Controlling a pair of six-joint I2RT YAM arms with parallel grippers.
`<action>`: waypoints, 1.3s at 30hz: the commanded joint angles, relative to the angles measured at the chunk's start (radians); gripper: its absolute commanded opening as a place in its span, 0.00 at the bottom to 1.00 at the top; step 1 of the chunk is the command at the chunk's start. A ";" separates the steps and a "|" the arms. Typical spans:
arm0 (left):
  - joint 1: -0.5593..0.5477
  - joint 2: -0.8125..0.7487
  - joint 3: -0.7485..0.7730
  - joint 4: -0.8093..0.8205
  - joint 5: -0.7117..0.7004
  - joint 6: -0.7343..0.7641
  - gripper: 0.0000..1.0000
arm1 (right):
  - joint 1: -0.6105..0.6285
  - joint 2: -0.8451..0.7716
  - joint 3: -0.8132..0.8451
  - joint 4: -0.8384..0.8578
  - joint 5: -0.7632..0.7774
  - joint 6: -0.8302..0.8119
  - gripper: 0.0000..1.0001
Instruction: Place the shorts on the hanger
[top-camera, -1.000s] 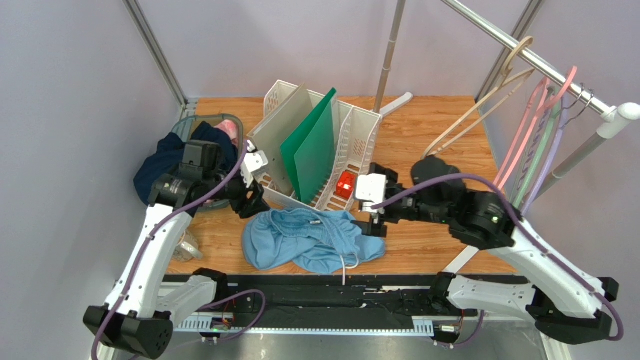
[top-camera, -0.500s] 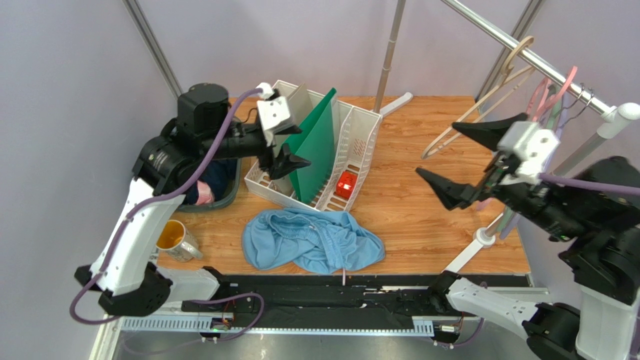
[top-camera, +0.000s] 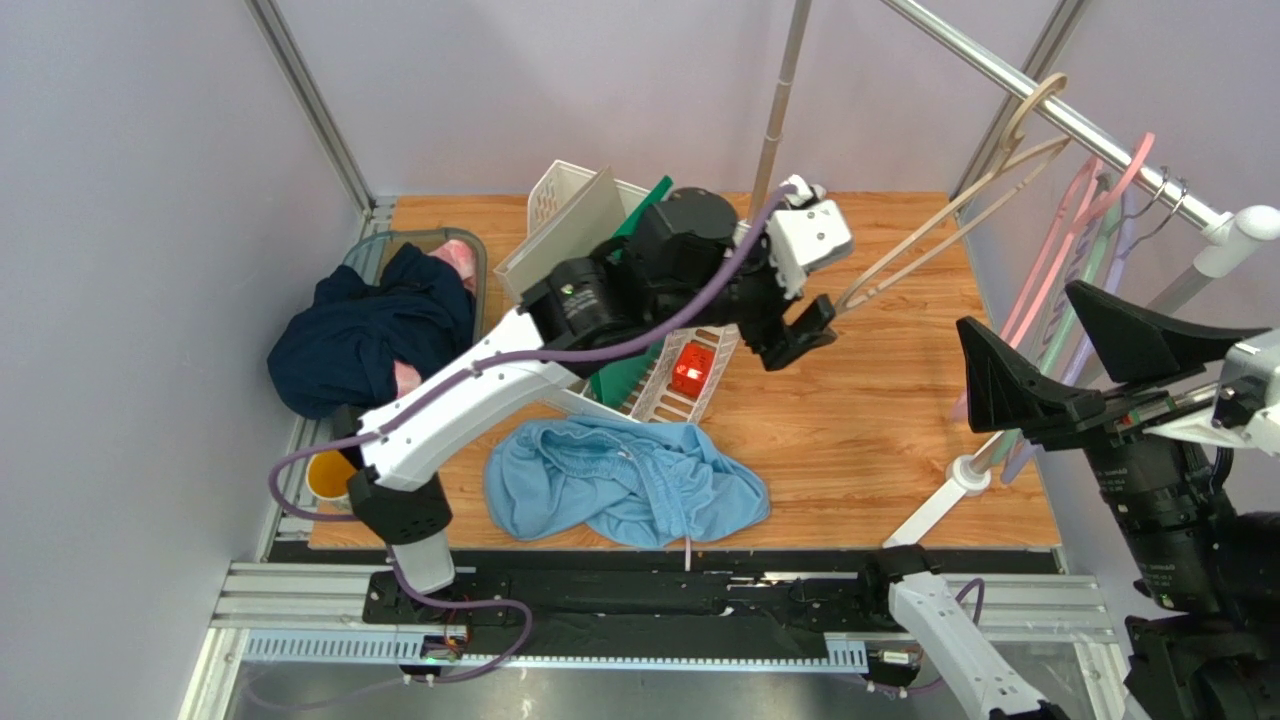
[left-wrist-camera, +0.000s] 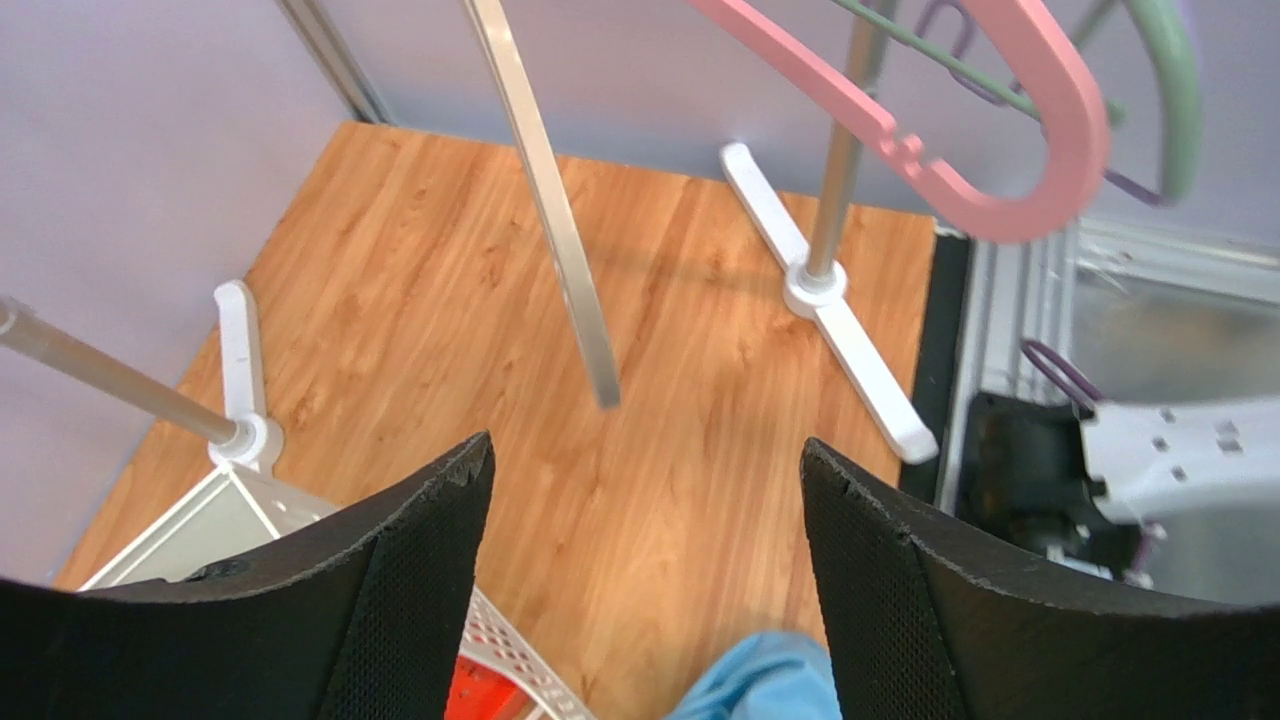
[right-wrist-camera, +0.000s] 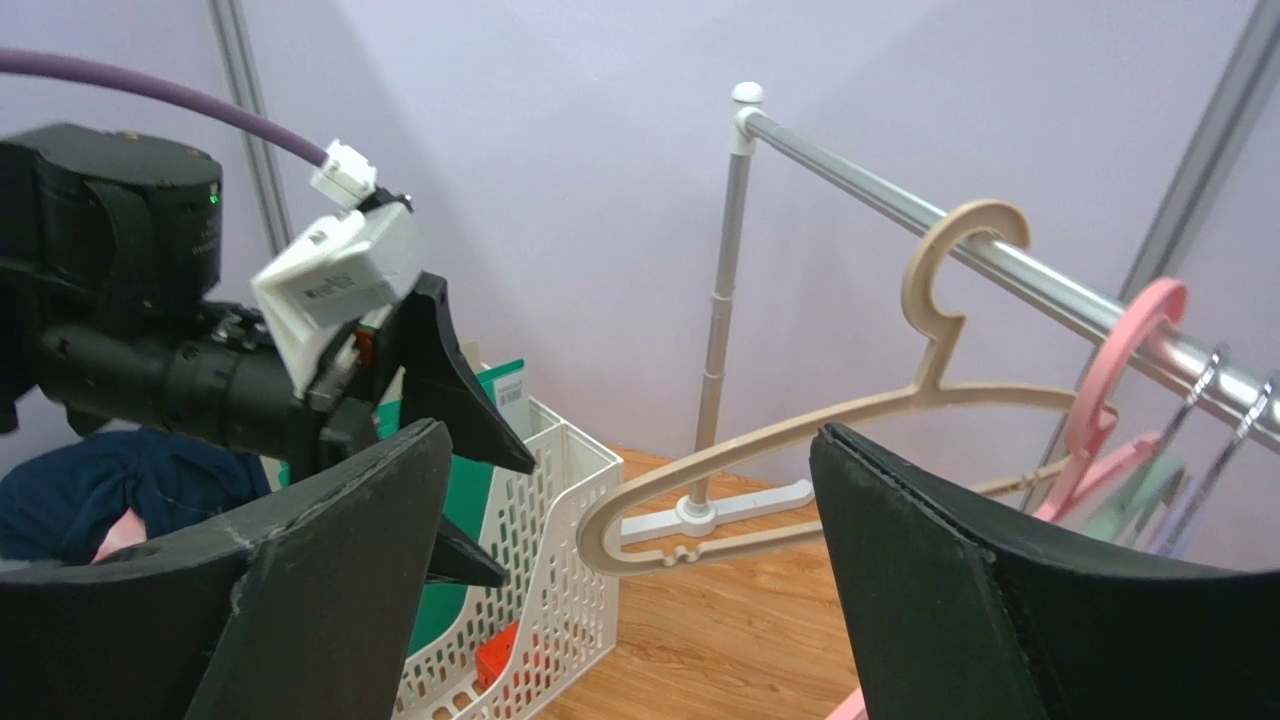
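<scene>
The light blue shorts (top-camera: 624, 480) lie crumpled on the table's near middle, and neither gripper touches them. One corner of them shows in the left wrist view (left-wrist-camera: 759, 683). The beige hanger (top-camera: 932, 233) hangs by its hook on the rail and slants down to the left. It also shows in the right wrist view (right-wrist-camera: 842, 413). My left gripper (top-camera: 800, 333) is open and empty just left of the hanger's low end, above the file rack. My right gripper (top-camera: 1016, 305) is open and empty, raised at the right, with the hanger ahead of its jaws (right-wrist-camera: 631, 432).
A white file rack (top-camera: 706, 285) holds green folders and a red object (top-camera: 691, 365). A basket at the left holds a navy garment (top-camera: 361, 338) and a pink cloth (top-camera: 458, 267). A yellow cup (top-camera: 328, 476) stands near it. Thin pink, green and purple hangers (top-camera: 1074, 255) hang on the rail (top-camera: 977, 53).
My left arm has swung from the file rack's left side across to the hanger's low end. My right arm has risen and drawn back to the right. The shorts have not moved.
</scene>
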 joint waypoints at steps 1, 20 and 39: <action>-0.026 0.072 0.133 0.118 -0.229 -0.068 0.77 | -0.079 -0.049 -0.059 0.061 -0.029 0.122 0.93; -0.036 0.347 0.260 0.204 -0.176 -0.089 0.21 | -0.179 -0.107 -0.065 0.105 0.052 0.156 0.96; -0.021 0.164 0.153 0.370 -0.297 -0.044 0.00 | -0.179 -0.133 -0.108 0.130 0.239 0.159 1.00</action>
